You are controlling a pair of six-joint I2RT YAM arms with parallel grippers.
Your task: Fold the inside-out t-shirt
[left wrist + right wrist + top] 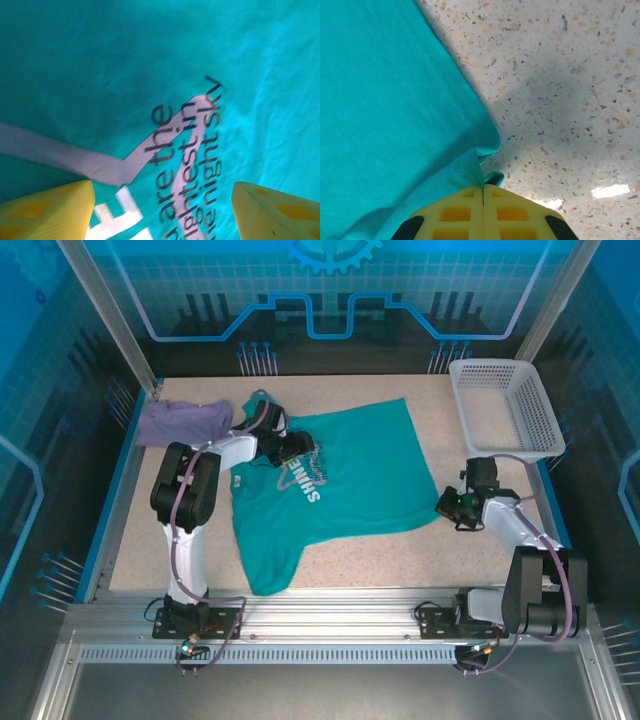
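Note:
The t-shirt (pixel 350 480) lies spread on the speckled table (pixel 440 550), teal with a white printed logo (pixel 305 475) near its left side. My left gripper (pixel 300 452) hovers over that logo. In the left wrist view this gripper (pixel 162 200) is open, its yellow fingers (pixel 50 210) wide apart with only printed cloth (pixel 190 150) showing between them. My right gripper (pixel 447 502) is at the shirt's right corner. In the right wrist view the gripper (pixel 483 187) is shut, pinching a fold of the shirt's hemmed edge (pixel 470 165).
A lavender-purple shirt (pixel 183 420) lies bunched at the table's back left, close to the left arm. A white mesh basket (pixel 505 405) stands at the back right. Bare tabletop (pixel 560 75) lies right of the pinched corner. A metal rail (pixel 330 605) borders the near edge.

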